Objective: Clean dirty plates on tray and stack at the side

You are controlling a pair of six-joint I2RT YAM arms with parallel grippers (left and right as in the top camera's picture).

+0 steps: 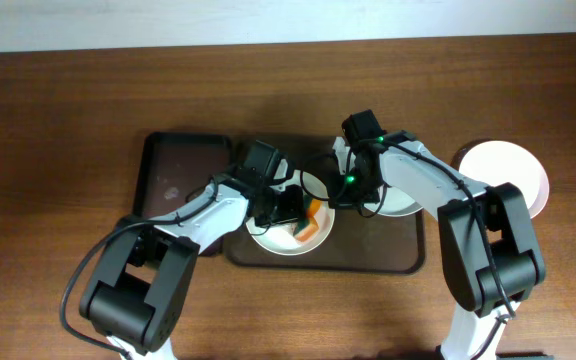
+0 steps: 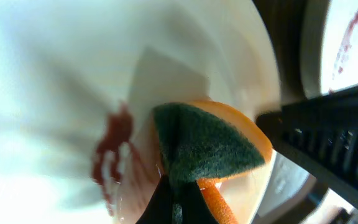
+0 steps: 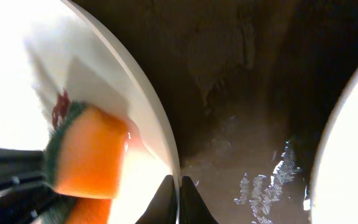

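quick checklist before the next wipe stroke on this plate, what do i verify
1. Left gripper has the sponge: ok, the fingers are shut on its lower end.
2. Sponge is on the plate: ok, it is pressed against the inner surface.
3. Right gripper steadies the plate: ok, it is shut on the rim.
4. Smear is wiped off: not ok, red shows beside the sponge.
5. Plate sits on the tray: ok.
6. Neighbouring plate is clean: not ok, it has a red streak.
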